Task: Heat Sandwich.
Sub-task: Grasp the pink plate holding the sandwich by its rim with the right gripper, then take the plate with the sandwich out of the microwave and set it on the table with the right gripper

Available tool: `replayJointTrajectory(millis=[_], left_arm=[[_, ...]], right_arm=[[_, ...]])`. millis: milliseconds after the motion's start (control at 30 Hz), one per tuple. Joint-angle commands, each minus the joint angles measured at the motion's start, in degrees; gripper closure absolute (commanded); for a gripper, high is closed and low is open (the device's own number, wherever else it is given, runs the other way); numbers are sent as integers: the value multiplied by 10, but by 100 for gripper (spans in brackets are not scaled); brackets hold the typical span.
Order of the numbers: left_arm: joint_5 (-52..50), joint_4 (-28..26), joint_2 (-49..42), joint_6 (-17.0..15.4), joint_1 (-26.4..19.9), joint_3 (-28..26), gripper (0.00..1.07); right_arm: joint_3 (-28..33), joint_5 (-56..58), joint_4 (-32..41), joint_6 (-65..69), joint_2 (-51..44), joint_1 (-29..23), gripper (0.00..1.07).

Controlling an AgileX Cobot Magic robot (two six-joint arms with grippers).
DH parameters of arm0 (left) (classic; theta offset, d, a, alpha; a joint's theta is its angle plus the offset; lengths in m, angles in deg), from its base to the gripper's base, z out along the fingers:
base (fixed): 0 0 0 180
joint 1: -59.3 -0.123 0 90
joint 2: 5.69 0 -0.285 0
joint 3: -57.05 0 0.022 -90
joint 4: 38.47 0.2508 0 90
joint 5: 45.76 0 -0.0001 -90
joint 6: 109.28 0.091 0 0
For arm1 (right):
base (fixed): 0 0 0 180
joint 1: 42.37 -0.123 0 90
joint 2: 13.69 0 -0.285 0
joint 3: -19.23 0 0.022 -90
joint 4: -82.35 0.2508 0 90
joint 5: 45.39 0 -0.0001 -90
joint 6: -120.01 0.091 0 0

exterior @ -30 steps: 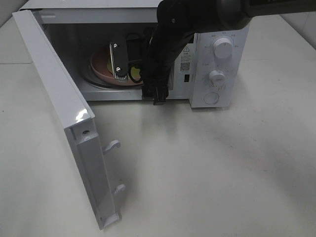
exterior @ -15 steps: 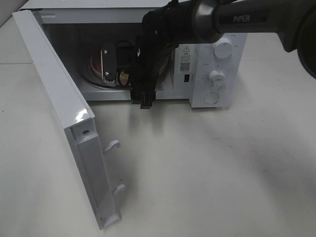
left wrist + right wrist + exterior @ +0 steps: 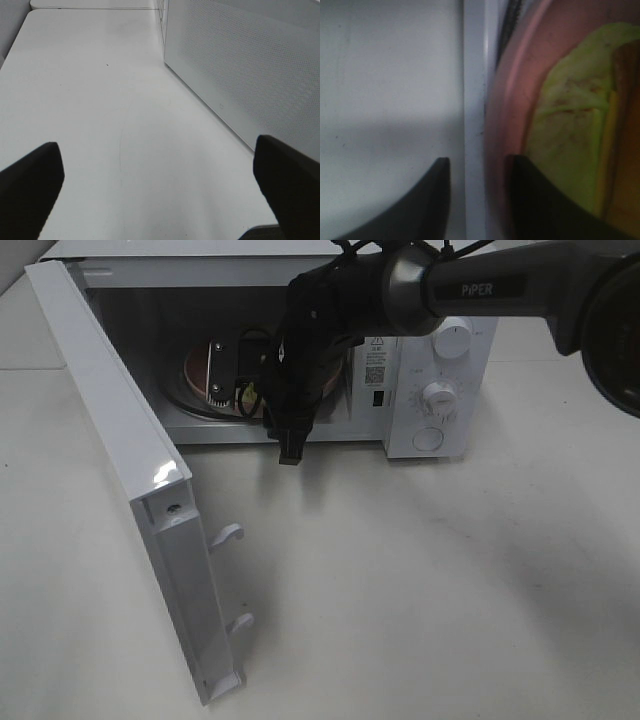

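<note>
1. The microwave has a smooth white painted casing with a light sheen; its door edge looks like glossy white plastic and catches a bright highlight.
2. The door's inner panel is a matt sheet with fine perforated dots.
3. The table is a smooth, matt off-white surface.
4. The right arm has a matt dark shell with a brushed metal-looking ring.
5. The plate is smooth pink, with a soft sheen on its rim.
6. The sandwich shows a dull, uneven yellow-green layer.
7. The right gripper jaws look like matt black plastic.
</note>
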Motion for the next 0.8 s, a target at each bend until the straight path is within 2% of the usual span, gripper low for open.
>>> replayJointTrajectory(millis=[33,300,800], left_arm=[[-2,-2,-14,-2,-2,2,9],[-2,-2,-14,-2,-2,2,9],[-2,-2,-14,-2,-2,2,9]], right_arm=[[1,23,2,56,0,2,107],[1,22,-13,68,-2,2,107],[1,28,-13,-19,-15,2,107]])
